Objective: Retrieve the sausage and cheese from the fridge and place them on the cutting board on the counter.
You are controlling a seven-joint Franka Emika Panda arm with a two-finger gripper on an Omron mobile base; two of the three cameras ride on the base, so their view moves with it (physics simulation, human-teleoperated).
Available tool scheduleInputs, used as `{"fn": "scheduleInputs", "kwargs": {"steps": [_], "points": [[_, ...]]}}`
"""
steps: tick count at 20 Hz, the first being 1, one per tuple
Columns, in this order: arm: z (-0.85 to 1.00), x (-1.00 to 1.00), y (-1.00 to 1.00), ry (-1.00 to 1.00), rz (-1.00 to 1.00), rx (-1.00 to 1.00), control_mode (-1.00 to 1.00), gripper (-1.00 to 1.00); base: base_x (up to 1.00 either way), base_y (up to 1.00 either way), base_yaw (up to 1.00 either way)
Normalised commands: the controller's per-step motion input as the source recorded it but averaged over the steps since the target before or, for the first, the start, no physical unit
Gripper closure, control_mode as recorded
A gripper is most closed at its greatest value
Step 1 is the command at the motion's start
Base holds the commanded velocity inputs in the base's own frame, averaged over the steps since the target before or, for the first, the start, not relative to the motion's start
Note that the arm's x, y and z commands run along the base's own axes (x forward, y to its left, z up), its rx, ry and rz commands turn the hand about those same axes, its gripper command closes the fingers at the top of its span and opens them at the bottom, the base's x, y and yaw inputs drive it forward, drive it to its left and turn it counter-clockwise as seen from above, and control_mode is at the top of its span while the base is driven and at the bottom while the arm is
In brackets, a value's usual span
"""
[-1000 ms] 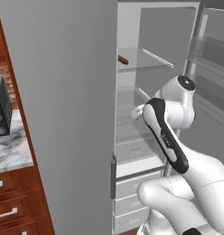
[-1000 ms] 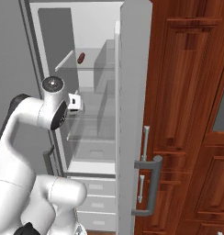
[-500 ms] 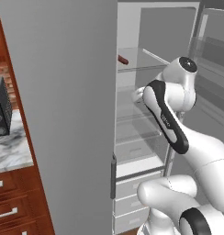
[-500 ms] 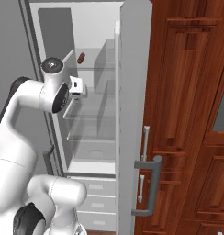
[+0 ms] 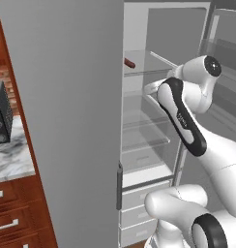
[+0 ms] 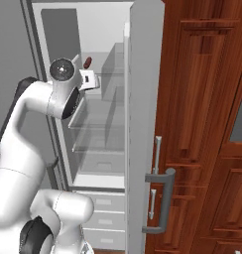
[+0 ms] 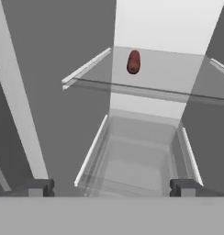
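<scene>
Facing the fridge (image 6: 143, 149), claw (image 7: 112, 187) spread wide, sausage (image 7: 133, 62) — dark red-brown, round-ended — on glass shelf (image 7: 178, 85).

Open fridge (image 5: 81, 121), glass shelves inside. Top glass shelf (image 7: 150, 82) carries the sausage (image 7: 133, 62), lying on it toward the back, left of shelf centre in the hand view; same sausage at the shelf's left edge beside the fridge door in the left base view (image 5: 130, 63), and on that shelf (image 6: 100, 69) in the right base view (image 6: 87, 62). Lower glass shelf (image 7: 132, 160) sits below the sausage's shelf. Marble counter (image 5: 11, 160) left of the fridge holds a dark appliance (image 5: 1, 114).
</scene>
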Motion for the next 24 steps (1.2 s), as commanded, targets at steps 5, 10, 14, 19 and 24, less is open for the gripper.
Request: {"fn": "scheduleInputs", "kwargs": {"steps": [5,10,14,19,24], "points": [[0.44,0.45,-0.03,-0.07,0.0,0.0,-1.0,-1.0,0.0,0.0,0.0],[0.5,0.51,0.0,0.1,0.0,0.02,-1.0,-1.0,0.0,0.0,0.0],[0.43,0.52,-0.02,0.07,0.0,0.05,-1.0,-1.0,0.0,0.0,0.0],[0.06,0.56,0.0,0.01,0.03,0.01,-1.0,-1.0,0.0,0.0,0.0],[-0.05,0.58,0.0,0.11,0.07,0.06,-1.0,-1.0,0.0,0.0,0.0]]}}
